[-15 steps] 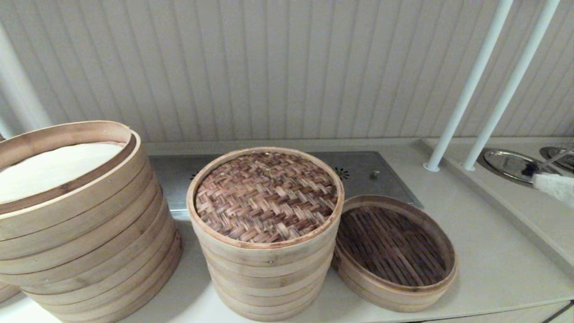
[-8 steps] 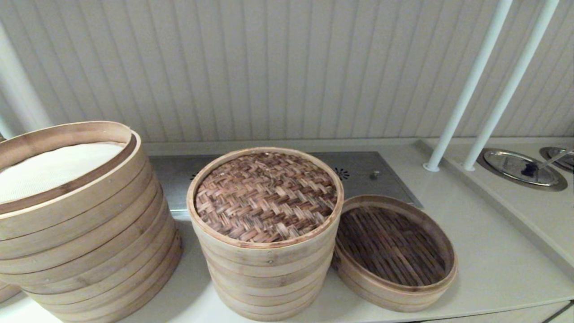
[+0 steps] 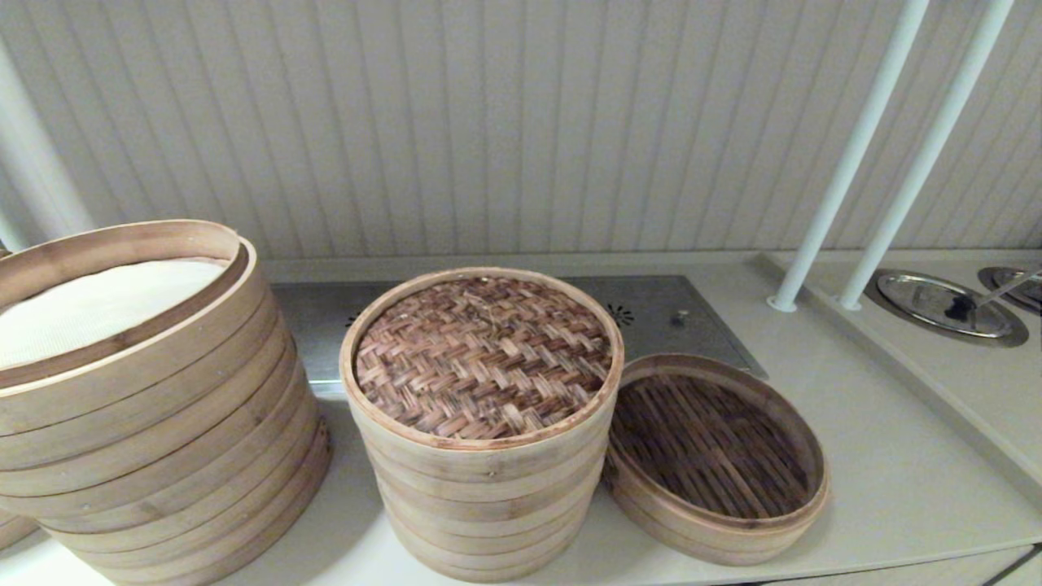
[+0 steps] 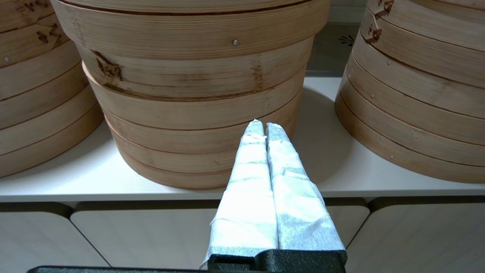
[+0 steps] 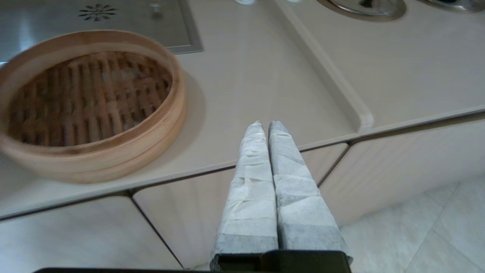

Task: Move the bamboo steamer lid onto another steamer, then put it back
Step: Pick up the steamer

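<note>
Gone from the head view's 3 o'clock edge since a second ago: the wrapped white gripper tip; steamers and lid unshifted. Right gripper (image 5: pixel 265 127): fingers pressed together, empty, hanging off the counter front, low slatted basket (image 3: pixel 716 456) at its 10 o'clock. Left gripper (image 4: pixel 260 127): likewise closed on nothing, low before the counter edge, pointing at the side wall of a bamboo stack; which stack, uncertain. Bamboo steamer lid (image 3: pixel 484 358): seated flat on the medium stack (image 3: pixel 488 505) at centre, dark brown herringbone weave, pale band rim, no tilt visible. Wide stack with white cloth (image 3: pixel 122 391) at 9 o'clock of it; low basket touching or just beside it at 4 o'clock. Step judged: lid placed, arms withdrawn; either mid-task or finished, not decidable. Next move, if any: opened fingers, rim grasp, level lift.
</note>
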